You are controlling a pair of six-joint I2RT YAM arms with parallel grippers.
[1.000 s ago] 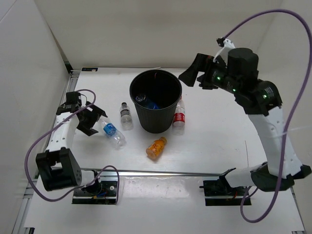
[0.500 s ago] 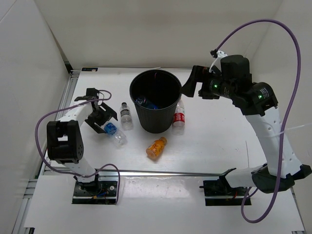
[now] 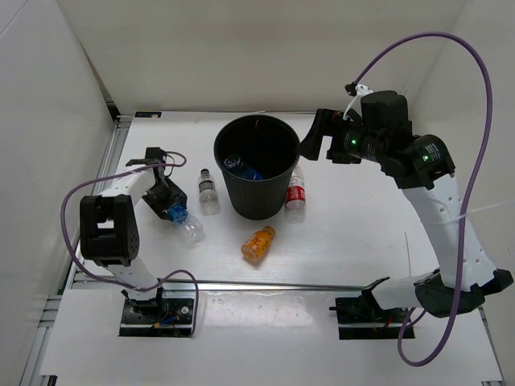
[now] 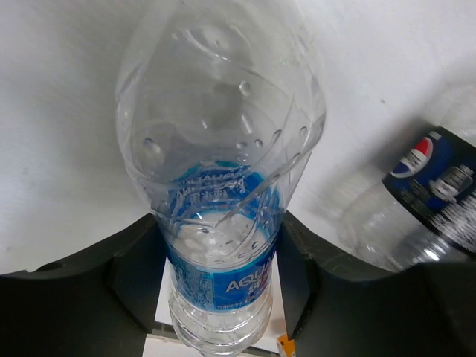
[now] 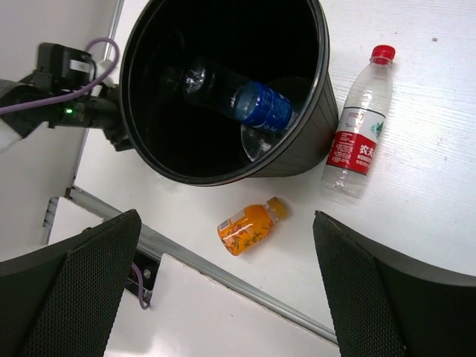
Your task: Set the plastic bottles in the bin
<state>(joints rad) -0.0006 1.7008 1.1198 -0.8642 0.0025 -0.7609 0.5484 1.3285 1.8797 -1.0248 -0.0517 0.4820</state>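
White table (image 3: 354, 233), blue-labelled bottle (image 5: 256, 104) inside bin (image 5: 223, 89)

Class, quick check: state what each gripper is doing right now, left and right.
Left gripper: fingers on either side of the blue-labelled bottle lying on the table; they are clamped on it.
Right gripper: open, holding nothing, above the bin.

Glossy black plastic bin (image 5: 223, 97), clear dimpled plastic bottle (image 4: 223, 171), seemingly matt white table (image 3: 354, 217).

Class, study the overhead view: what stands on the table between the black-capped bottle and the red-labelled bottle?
The bin stands between them in the top external view: the black-capped bottle is just left of it, the red-labelled bottle against its right side.
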